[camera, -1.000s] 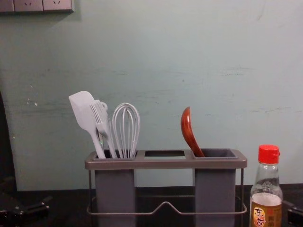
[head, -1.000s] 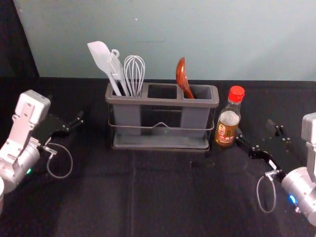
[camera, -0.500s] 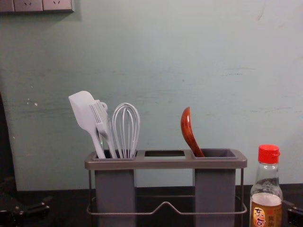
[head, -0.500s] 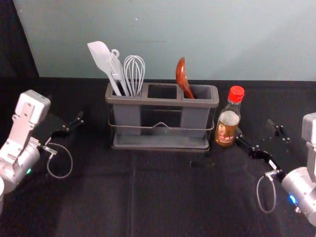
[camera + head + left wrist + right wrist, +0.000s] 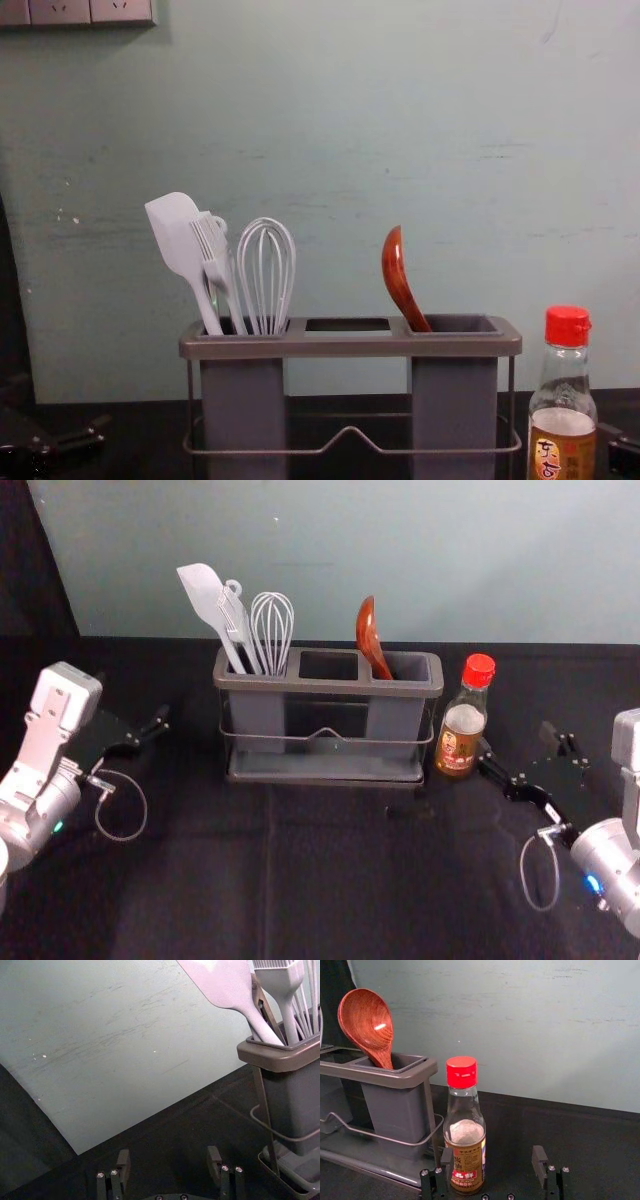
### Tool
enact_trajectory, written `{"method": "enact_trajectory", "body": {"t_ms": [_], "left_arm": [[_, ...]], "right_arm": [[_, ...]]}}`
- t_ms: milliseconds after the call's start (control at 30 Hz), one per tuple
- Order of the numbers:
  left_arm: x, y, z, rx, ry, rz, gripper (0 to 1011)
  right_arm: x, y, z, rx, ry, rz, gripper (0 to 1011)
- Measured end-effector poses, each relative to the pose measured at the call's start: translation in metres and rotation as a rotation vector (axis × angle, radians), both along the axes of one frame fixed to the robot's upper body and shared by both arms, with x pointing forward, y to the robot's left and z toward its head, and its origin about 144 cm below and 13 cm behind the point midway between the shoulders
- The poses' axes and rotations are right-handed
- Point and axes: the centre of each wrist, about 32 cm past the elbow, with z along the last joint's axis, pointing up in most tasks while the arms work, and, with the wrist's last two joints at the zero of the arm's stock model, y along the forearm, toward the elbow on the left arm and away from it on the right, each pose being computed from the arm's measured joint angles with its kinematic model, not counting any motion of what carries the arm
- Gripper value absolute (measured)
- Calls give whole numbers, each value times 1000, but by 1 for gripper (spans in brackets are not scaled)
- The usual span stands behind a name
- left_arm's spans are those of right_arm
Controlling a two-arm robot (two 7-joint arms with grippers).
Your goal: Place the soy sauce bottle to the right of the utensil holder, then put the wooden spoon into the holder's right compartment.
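In the head view the utensil holder (image 5: 330,685) stands at the centre, with the wooden spoon (image 5: 370,638) leaning in its right compartment. The soy sauce bottle (image 5: 463,720), red-capped and upright, stands just right of the holder. My right gripper (image 5: 525,752) is low beside the bottle, open, one finger near the bottle's base. In the right wrist view that right gripper (image 5: 492,1167) has its fingers apart, the bottle (image 5: 465,1135) nearer one of them and not clasped. My left gripper (image 5: 150,730) is parked left of the holder; in the left wrist view the left gripper (image 5: 170,1165) is open and holds nothing.
A white spatula (image 5: 207,605), a brush and a whisk (image 5: 272,630) stand in the holder's left compartment. The wall (image 5: 340,560) rises behind the black-covered table (image 5: 330,870). A wire rail (image 5: 350,435) runs across the holder's front.
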Motion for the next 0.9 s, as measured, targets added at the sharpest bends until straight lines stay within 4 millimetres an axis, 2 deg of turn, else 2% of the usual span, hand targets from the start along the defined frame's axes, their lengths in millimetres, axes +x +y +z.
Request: {"method": "enact_trajectory", "body": {"t_ms": [900], "left_arm": [[0,0,0,0,0,0,1005]], "right_arm": [[0,0,0,1,0,0,1002]]}}
